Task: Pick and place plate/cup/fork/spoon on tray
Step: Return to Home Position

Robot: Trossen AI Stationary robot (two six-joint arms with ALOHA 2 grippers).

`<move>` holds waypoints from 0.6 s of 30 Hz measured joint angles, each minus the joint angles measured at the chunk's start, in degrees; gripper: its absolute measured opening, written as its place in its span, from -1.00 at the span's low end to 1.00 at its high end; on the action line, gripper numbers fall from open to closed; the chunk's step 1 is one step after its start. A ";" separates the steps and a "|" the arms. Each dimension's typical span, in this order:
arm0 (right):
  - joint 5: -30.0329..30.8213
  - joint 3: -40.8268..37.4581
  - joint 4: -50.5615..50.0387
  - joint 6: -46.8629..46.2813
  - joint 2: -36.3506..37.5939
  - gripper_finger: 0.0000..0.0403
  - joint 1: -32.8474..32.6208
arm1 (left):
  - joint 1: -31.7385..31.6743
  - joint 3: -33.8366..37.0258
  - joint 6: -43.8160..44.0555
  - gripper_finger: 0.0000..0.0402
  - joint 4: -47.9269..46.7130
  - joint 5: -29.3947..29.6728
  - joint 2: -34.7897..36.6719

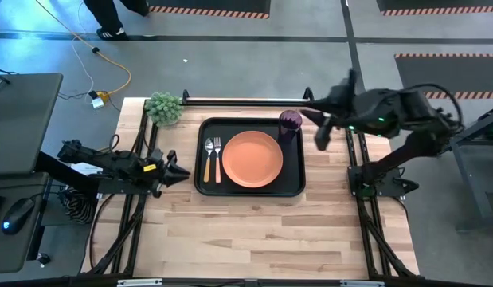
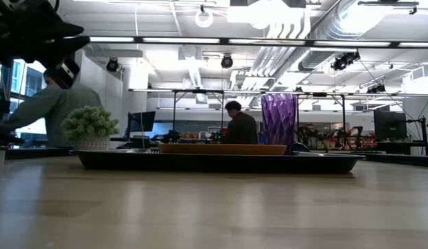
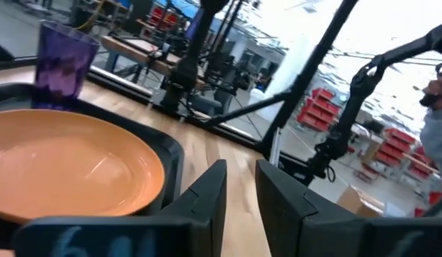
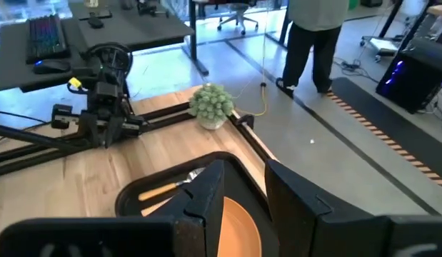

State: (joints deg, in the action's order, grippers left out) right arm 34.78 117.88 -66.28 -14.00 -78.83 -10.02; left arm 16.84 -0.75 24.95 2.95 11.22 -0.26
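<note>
1. Orange plate sits flat in the middle of the black tray, which lies toward the tabletop's far edge.
2. Purple cup stands upright in the tray's far right corner, just beside the plate.
3. Spoon and fork lie side by side along the tray's left edge, spoon outermost.
4. Right gripper hangs above the tray's right rim near the cup, fingers parted, nothing held.
5. Left gripper waits just off the tray's left edge, fingers slightly apart, empty.
6. Small potted plant stands at the tabletop's far left corner.
</note>
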 joint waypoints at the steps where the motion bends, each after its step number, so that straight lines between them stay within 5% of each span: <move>1: 1.03 -3.19 1.20 -0.27 2.30 -0.52 -0.37 | 0.00 0.00 0.33 -0.69 -0.04 0.58 -0.03; 13: -0.54 -55.47 37.86 -3.04 36.01 -0.52 -3.62 | 0.00 0.00 4.40 -0.74 -0.56 1.84 -0.08; 18: -0.78 -74.33 51.64 -2.86 46.61 -0.52 -3.65 | 0.00 0.00 -5.39 -0.74 -0.60 1.85 -0.10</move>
State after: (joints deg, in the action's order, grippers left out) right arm 34.00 43.55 -14.64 -16.86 -32.21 -13.67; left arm 16.84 -0.75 19.57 2.35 13.07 -0.36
